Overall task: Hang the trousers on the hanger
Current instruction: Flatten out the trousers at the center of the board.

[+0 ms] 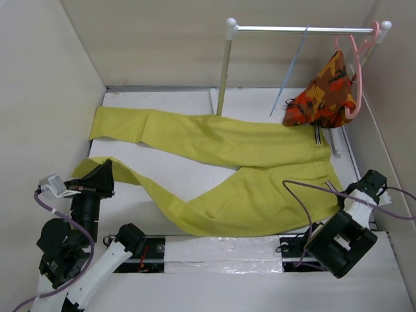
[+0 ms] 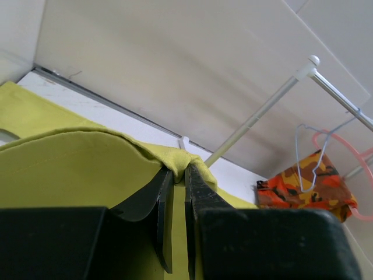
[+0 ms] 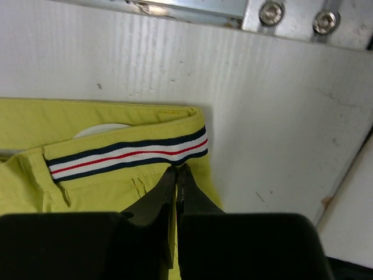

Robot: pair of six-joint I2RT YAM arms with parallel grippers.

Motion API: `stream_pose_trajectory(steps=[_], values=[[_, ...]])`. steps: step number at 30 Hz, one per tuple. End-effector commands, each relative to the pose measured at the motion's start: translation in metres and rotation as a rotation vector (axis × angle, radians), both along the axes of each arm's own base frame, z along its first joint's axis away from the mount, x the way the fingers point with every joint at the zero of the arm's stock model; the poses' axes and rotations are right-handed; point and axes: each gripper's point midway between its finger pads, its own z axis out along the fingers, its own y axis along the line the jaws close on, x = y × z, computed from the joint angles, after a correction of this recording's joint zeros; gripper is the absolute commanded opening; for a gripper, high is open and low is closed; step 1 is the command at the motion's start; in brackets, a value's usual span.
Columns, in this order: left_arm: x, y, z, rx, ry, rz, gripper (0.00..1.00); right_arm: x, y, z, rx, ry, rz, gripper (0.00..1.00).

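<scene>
The left gripper (image 2: 178, 175) is pressed together, pinching a fold of yellow cloth at the cuff of the near leg. The right gripper (image 3: 176, 175) is also closed, nipping cloth just below the striped waistband (image 3: 128, 154). The trousers (image 1: 227, 146) lie spread flat across the tabletop (image 1: 169, 174) except for the near leg's raised cuff, legs to the left and waist to the right. The hanger (image 1: 290, 68) hangs bare on the rail (image 1: 299, 28), beside a camouflage garment (image 1: 322, 97) on a pink hanger (image 1: 357, 71). Only the grasp and the cuff's lift look done; folding and draping remain. The left arm is raised and the right crouches low at the near corners, wrists angled forward over the cloth.
</scene>
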Motion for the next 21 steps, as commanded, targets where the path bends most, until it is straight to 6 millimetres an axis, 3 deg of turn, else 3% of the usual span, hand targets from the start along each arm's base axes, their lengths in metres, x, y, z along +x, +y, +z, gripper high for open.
stream_pose_trajectory(steps=[1,4,7,8,9,10,12,14,16,21], values=[[0.000,0.013,0.016,-0.054,-0.012,0.063,0.00,0.032,-0.025,0.025,-0.116,-0.102,0.087,0.00],[0.004,0.012,0.015,-0.040,0.011,0.076,0.00,0.047,-0.028,0.043,-0.170,-0.127,0.156,0.00],[0.006,0.013,0.016,-0.036,0.024,0.091,0.00,0.084,-0.034,0.072,-0.260,-0.245,0.256,0.00],[0.006,0.009,0.018,-0.029,0.019,0.070,0.00,0.087,-0.034,0.073,-0.236,-0.233,0.266,0.00],[0.005,0.006,0.020,-0.030,0.011,0.053,0.00,0.088,-0.035,0.060,-0.177,-0.177,0.272,0.00],[0.006,0.002,0.020,-0.025,0.009,0.034,0.00,0.092,-0.044,0.066,-0.197,-0.146,0.300,0.00],[0.007,-0.004,0.019,-0.028,0.007,0.007,0.00,0.083,-0.046,0.051,-0.170,-0.090,0.300,0.29],[0.010,-0.008,0.014,-0.016,0.018,0.003,0.00,0.068,-0.047,0.033,-0.181,-0.082,0.269,0.67],[0.012,-0.006,0.013,0.000,0.027,0.020,0.00,0.060,-0.049,0.033,-0.199,-0.122,0.242,0.68],[0.013,-0.011,0.013,0.007,0.014,-0.005,0.00,0.015,-0.057,0.025,-0.200,-0.095,0.118,0.66]])
